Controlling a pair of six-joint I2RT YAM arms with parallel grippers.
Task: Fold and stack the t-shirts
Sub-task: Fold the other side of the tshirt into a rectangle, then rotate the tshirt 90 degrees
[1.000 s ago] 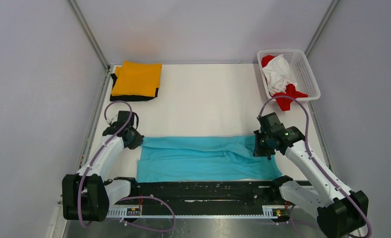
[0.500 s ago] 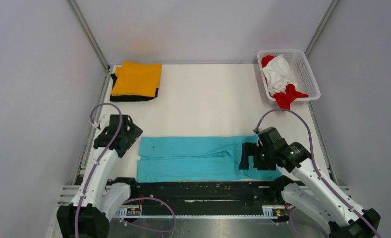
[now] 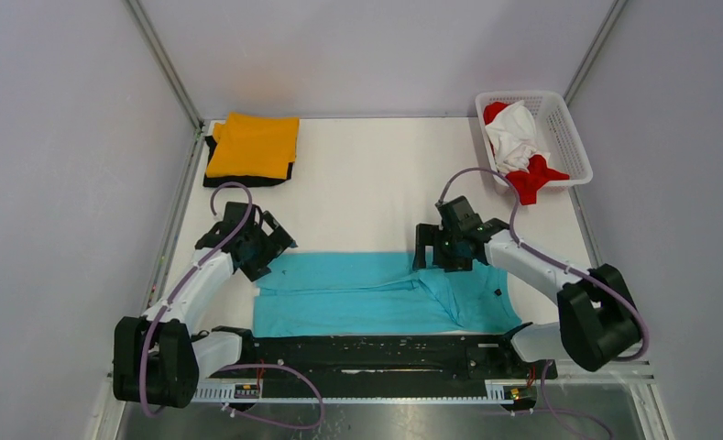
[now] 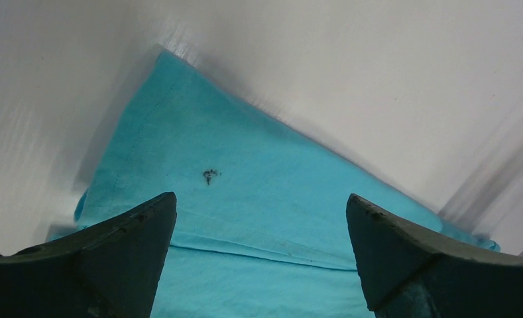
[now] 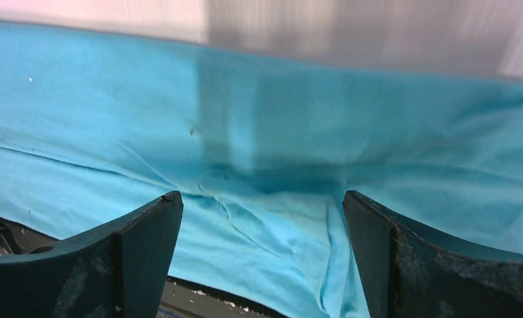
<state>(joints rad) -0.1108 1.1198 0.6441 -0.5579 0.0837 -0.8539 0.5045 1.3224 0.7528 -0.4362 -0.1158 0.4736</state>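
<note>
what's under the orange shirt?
A black shirt: only its left and near edges show past the orange shirt. The rest is covered, so its fold, or anything beneath it, cannot be seen.

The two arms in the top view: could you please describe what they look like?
Both the left arm and the right arm have white links with black joints and bases, and a purple cable loops along each. The left tool and the right tool each end in two dark, wedge-shaped fingers.
</note>
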